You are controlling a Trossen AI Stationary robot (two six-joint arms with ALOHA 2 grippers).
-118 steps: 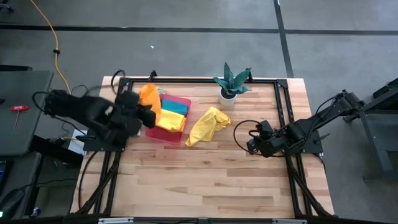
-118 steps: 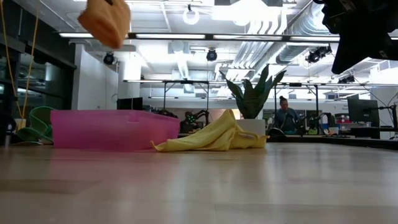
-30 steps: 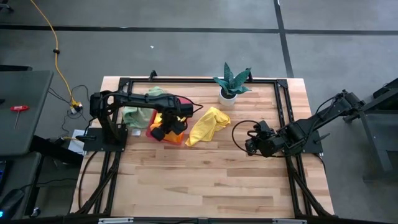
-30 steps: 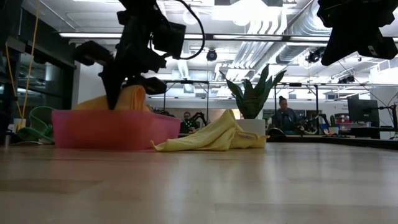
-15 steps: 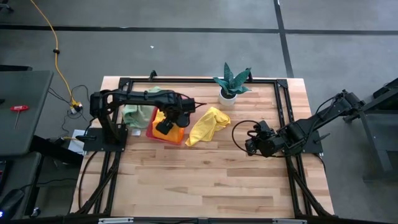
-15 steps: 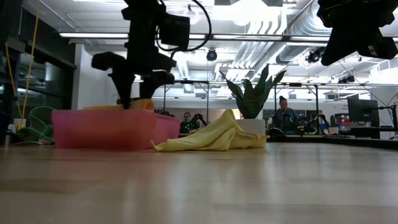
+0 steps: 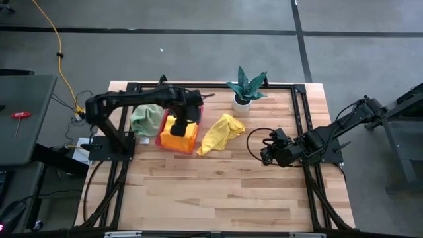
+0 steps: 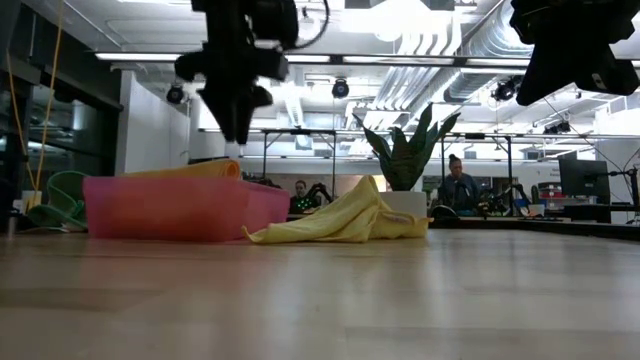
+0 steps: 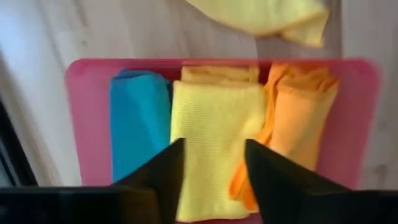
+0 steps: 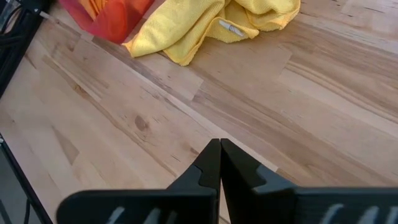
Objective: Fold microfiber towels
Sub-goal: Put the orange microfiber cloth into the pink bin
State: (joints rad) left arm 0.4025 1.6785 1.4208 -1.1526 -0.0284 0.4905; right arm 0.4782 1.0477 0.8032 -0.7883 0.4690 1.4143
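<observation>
A pink tray [image 9: 87, 68] holds three folded microfiber towels side by side: a teal one [image 9: 138, 118], a yellow one [image 9: 214, 106] and an orange one [image 9: 305, 112]. My left gripper [image 9: 211, 149] hangs open a little above them, touching nothing; in the low view it [image 8: 236, 145] stands clear over the tray's rim [image 8: 180, 205]. A crumpled yellow towel [image 7: 221, 132] lies on the table to the right of the tray. To the left of the tray, a pale green towel [image 7: 147, 119] also lies on the table. My right gripper [image 10: 219, 147] waits shut at the table's right, above bare wood.
A potted plant [image 7: 246, 89] stands at the far edge, right of the tray. A black frame [image 7: 301, 99] runs around the table's edges. Bare wood [image 7: 211, 192] fills the near half of the table. A person [image 8: 458, 185] sits in the room behind.
My left gripper has opened and let go of the orange towel, which now lies folded in the tray beside the yellow one. The gripper has then risen straight up, clear of the tray.
</observation>
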